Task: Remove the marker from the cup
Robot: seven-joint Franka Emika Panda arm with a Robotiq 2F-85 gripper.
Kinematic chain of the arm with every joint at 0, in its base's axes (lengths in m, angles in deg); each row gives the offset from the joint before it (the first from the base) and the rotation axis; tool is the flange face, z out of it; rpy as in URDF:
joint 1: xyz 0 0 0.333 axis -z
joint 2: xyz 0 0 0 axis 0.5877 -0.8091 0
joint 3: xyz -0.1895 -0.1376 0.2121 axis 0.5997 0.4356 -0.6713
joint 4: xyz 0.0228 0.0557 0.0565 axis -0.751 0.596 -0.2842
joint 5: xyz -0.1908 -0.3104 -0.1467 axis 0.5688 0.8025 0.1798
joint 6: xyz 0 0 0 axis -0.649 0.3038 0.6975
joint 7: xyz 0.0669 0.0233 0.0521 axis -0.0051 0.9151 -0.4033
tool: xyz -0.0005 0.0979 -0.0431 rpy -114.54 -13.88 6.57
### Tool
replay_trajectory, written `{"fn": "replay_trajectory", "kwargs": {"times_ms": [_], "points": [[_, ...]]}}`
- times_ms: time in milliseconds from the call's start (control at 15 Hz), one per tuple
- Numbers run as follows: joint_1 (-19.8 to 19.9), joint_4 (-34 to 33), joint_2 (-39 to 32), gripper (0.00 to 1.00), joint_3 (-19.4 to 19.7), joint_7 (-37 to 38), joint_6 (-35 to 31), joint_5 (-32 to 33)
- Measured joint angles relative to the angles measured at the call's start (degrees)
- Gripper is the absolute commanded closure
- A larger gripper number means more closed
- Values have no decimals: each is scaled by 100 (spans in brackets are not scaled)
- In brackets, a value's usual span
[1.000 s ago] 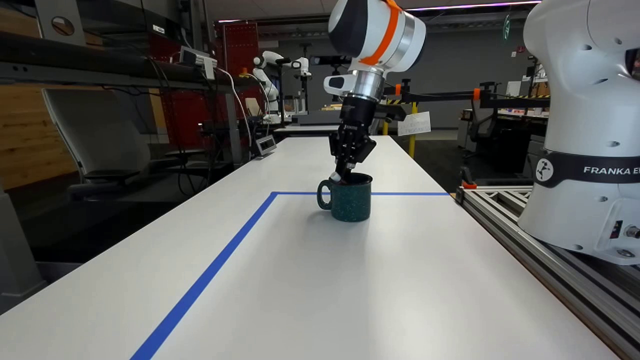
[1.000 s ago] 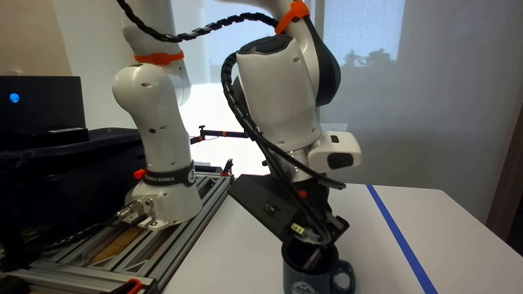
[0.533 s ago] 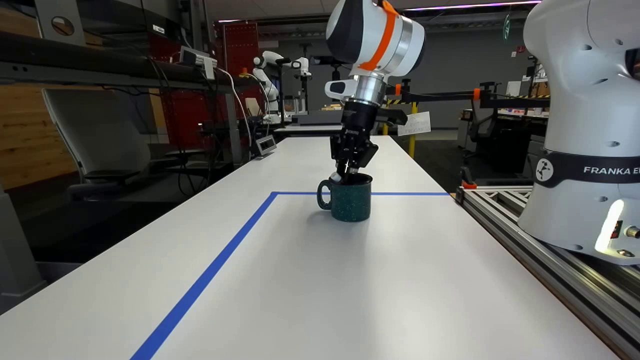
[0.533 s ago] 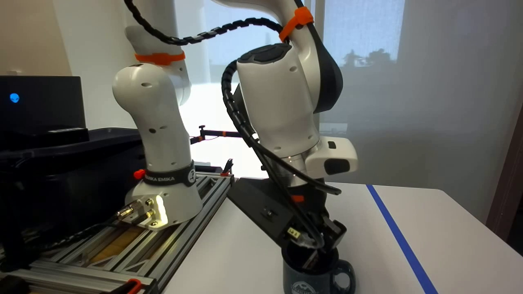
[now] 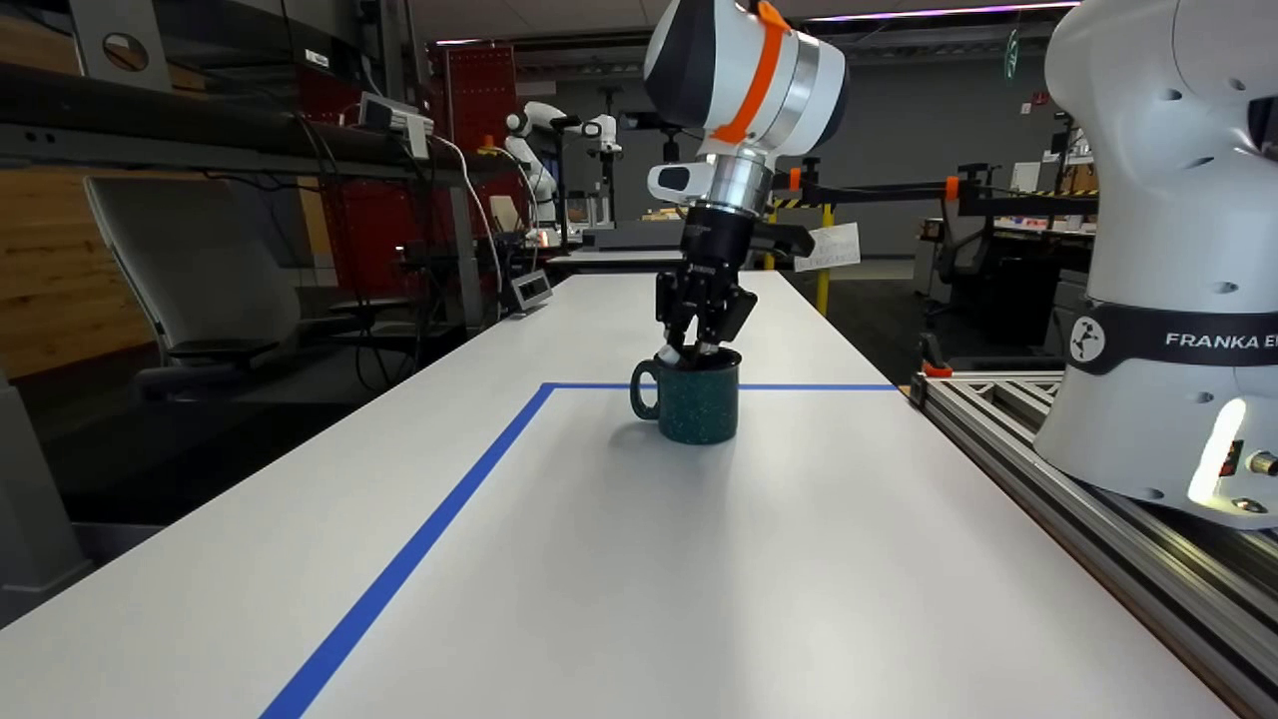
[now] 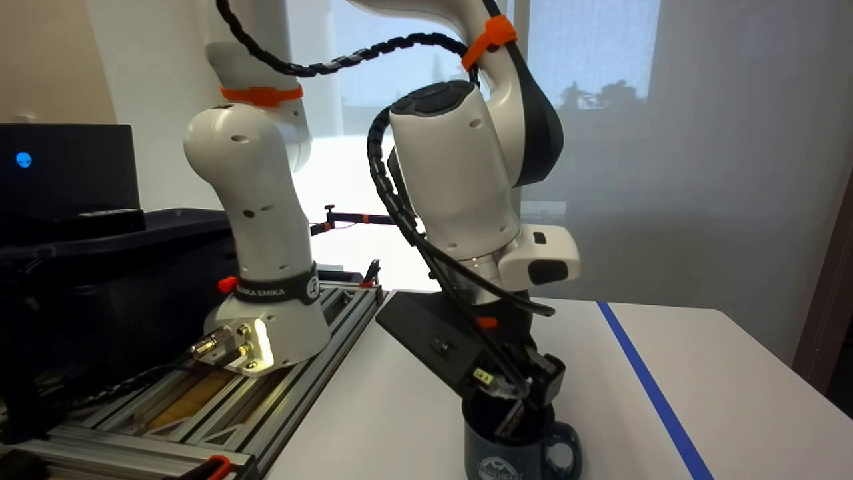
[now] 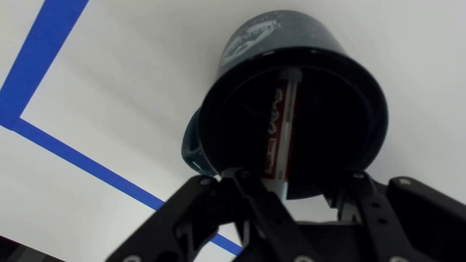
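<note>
In my wrist view, my pincer is spread apart at six o'clock on the mug, and the marker slants inside, twelve to seven.

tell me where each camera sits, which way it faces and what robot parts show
An exterior view: just above the table, looking along it at the mug; robot base, part of the arm and gripper show.
An exterior view: raised enough to see into the mug, facing a window; robot base, arm and gripper show.
Wrist view: above the mug, looking down at the marker inside; only the gripper shows, fingers apart.
Both exterior views share mug, robot base and blue tape, apparently from opposite sides.
</note>
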Motion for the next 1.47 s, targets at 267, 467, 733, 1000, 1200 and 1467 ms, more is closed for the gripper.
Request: {"fn": "replay_trajectory", "kwargs": {"times_ms": [267, 467, 733, 1000, 1200, 1467], "points": [[-4, -3, -20, 99, -85, -108, 0, -229], [-4, -26, -42, 95, -106, -135, -3, -296], [-4, -39, -46, 95, -104, -24, -3, -91], [3, -76, -23, 95, -83, 604, 6, 849], [24, -102, 80, 95, -32, 1212, 76, 1762], [162, -105, 485, 95, -15, 2037, 282, 3029]]}}
